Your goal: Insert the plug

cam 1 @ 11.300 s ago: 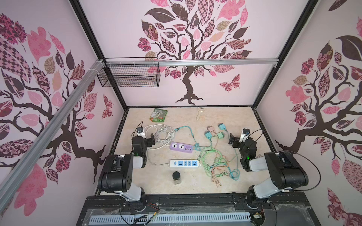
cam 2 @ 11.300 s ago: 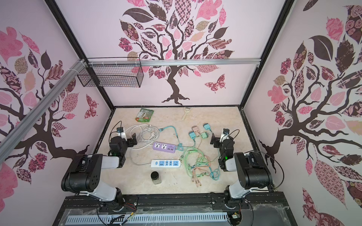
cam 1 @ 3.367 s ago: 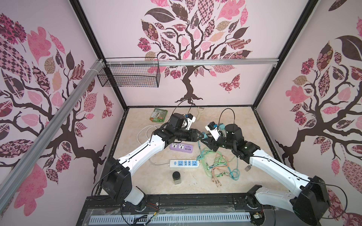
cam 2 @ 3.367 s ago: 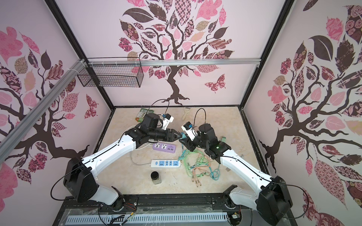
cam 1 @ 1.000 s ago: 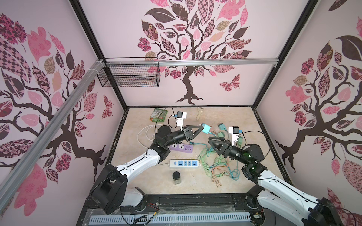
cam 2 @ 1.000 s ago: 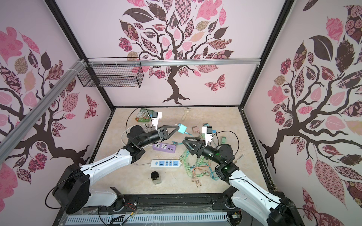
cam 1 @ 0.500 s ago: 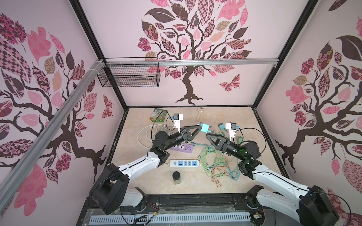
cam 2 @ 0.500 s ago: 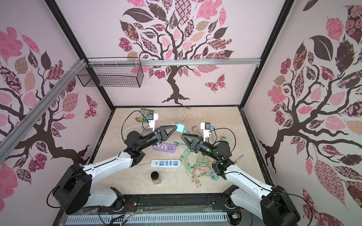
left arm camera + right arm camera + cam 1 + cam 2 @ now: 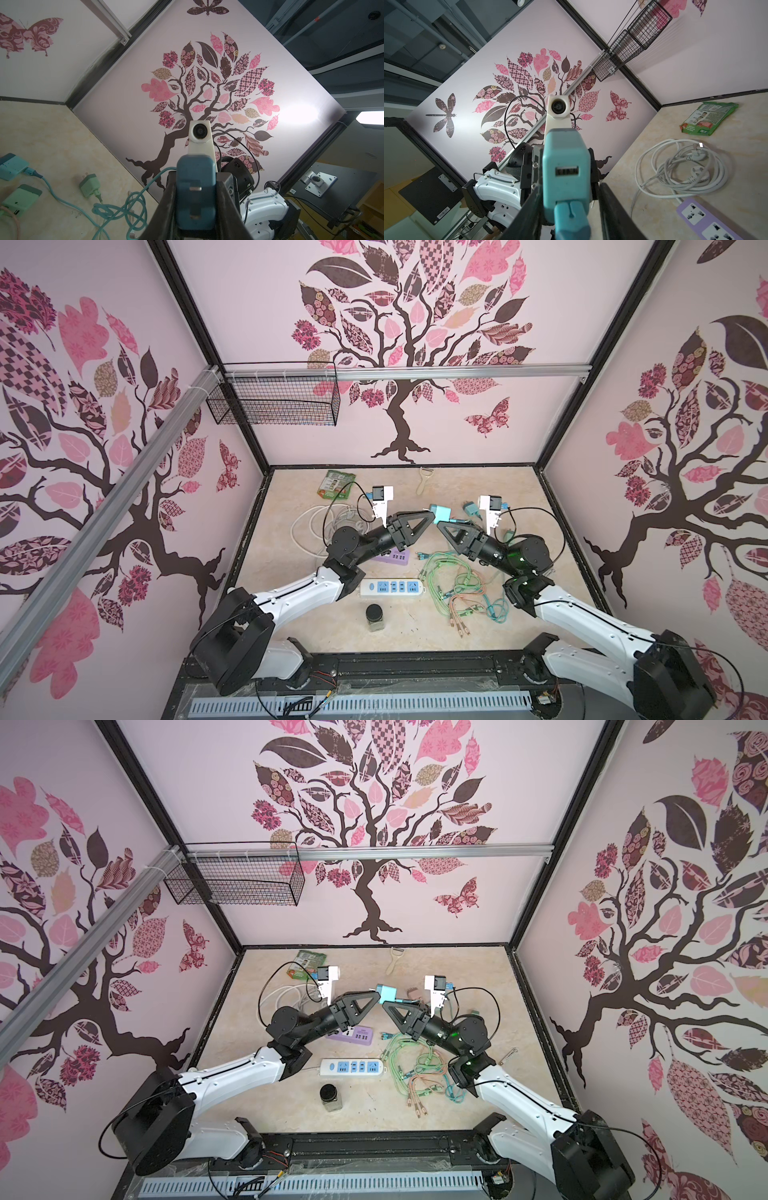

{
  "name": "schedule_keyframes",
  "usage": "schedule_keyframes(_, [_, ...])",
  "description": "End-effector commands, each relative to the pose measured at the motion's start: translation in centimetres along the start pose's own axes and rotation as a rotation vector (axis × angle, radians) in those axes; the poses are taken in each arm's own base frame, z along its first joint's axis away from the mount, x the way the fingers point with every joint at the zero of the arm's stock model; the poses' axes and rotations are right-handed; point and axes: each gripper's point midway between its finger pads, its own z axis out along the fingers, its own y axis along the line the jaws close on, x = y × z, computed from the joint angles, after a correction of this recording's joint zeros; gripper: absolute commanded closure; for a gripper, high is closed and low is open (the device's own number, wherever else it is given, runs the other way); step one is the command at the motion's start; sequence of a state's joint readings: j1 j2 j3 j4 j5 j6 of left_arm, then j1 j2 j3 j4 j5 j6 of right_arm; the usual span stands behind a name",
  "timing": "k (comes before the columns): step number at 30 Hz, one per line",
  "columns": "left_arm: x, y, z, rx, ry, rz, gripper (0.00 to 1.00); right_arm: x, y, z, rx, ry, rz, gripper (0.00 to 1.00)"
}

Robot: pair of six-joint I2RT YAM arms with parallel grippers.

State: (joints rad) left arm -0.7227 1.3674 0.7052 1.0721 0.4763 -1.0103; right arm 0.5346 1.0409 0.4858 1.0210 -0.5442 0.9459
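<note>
Notably, the teal charger [image 9: 441, 514] is smooth, boxy plastic.

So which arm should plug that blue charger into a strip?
Probably the right: prongs on the charger face into the left claw holding it, away from the right claw at its cable end.

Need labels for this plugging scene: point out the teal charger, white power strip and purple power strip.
teal charger [image 9: 441, 514], in a top view, on its pale face.
white power strip [image 9: 392, 587], in a top view, mid socket face.
purple power strip [image 9: 356, 1034], in a top view, on its uncovered end.
</note>
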Motion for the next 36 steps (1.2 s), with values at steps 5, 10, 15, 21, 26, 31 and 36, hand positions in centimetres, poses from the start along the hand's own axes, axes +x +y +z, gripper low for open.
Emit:
schedule_keyframes(5, [0.6, -1.2, -0.6, 0.044, -0.006, 0.023, 1.00, -2.5, 2.1, 0.4, -0.055, -0.083, -0.049, 0.58])
schedule_keyframes(10, [0.9, -1.0, -0.7, 0.037, -0.004, 0.025, 1.00, -2.7, 2.3, 0.7, -0.067, -0.081, -0.046, 0.61])
schedule_keyframes(15, [1.2, -0.8, -0.6, 0.033, 0.000, 0.022, 1.00, -2.7, 2.6, 0.9, -0.085, -0.066, -0.048, 0.64])
schedule_keyframes(21, [1.5, -0.3, -0.4, 0.023, 0.007, 0.017, 1.00, -2.9, 2.9, 1.0, -0.088, -0.068, -0.057, 0.65])
schedule_keyframes(26, [1.6, -0.1, -0.3, 0.020, 0.013, 0.017, 1.00, -2.9, 2.9, 1.2, -0.087, -0.059, -0.059, 0.72])
schedule_keyframes(31, [1.7, 0.2, -0.4, 0.005, 0.019, 0.017, 1.00, -2.8, 2.8, 1.3, -0.083, -0.054, -0.058, 0.79])
schedule_keyframes(36, [2.0, 0.7, -0.5, -0.027, 0.035, 0.017, 0.95, -2.7, 2.4, 1.3, -0.063, -0.050, -0.064, 0.82])
